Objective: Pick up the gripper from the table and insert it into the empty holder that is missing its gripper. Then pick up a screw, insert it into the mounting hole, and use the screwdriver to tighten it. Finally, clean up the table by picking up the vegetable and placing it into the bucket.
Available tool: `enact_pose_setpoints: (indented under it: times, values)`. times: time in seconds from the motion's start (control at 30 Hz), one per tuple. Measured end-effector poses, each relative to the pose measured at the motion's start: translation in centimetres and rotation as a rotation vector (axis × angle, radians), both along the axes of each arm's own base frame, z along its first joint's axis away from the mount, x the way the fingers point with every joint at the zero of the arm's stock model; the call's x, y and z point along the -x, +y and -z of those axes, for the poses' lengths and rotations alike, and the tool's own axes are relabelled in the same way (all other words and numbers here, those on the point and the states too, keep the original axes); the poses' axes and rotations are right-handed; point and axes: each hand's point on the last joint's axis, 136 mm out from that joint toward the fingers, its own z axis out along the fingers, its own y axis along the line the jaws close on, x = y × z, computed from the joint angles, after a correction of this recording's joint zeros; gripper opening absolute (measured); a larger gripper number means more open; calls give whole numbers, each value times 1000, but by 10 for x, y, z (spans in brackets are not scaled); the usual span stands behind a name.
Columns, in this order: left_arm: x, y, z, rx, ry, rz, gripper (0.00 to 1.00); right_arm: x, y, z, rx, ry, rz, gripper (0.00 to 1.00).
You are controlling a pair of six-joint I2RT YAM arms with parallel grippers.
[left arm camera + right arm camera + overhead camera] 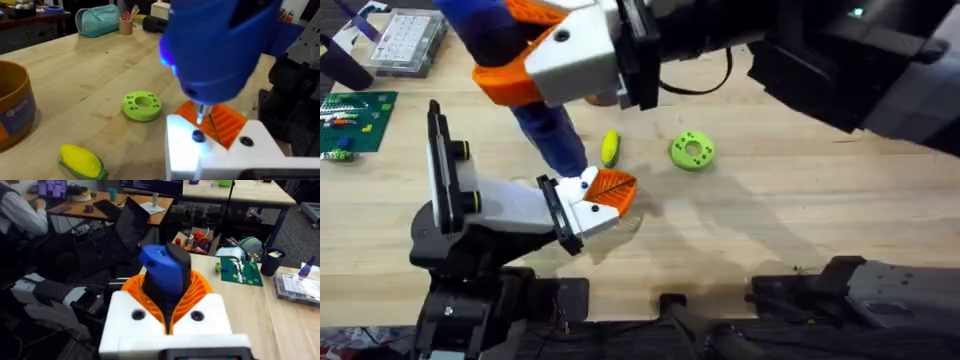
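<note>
The right gripper (515, 45) hangs high over the table (800, 200), and its two orange pads are closed tight on the fat end of the blue screwdriver (552, 135). The screwdriver slants down from the gripper, with its thin end lowest. In the left wrist view the metal bit (201, 116) sits right at a black dot on the white base of the gripper piece (225, 120) (I cannot tell if it is pushed in). That orange ribbed piece sits in the end of the holder (505, 200) on the left arm, held up below the right gripper, its black bracket on the far end.

The yellow vegetable (609, 148) lies on the table beside the screwdriver's low end, clear of it. A flat green ring (692, 150) lies just past it. The orange-brown bucket (12, 107) stands farther off, beyond the vegetable.
</note>
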Motion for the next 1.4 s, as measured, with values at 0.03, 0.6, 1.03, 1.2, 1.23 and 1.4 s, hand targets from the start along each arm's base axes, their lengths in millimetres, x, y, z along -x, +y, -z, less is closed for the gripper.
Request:
enact_pose_setpoints:
  times: [0.03, 0.6, 1.03, 1.2, 1.23, 1.4]
  values:
    - [0, 0, 0, 0, 0, 0, 17, 0, 0, 0, 1, 2, 0, 28]
    - [0, 0, 0, 0, 0, 0, 17, 0, 0, 4, 19, 27, 0, 28]
    - [0, 0, 0, 0, 0, 0, 17, -1, 1, 6, 22, 30, 0, 28]
    - [0, 0, 0, 0, 0, 0, 17, -6, 6, 16, 40, 49, 0, 28]
    - [0, 0, 0, 0, 0, 0, 17, -6, 6, 17, 42, 52, 1, 28]
    - [0, 0, 0, 0, 1, 0, 17, -7, 7, 18, 45, 56, 0, 27]
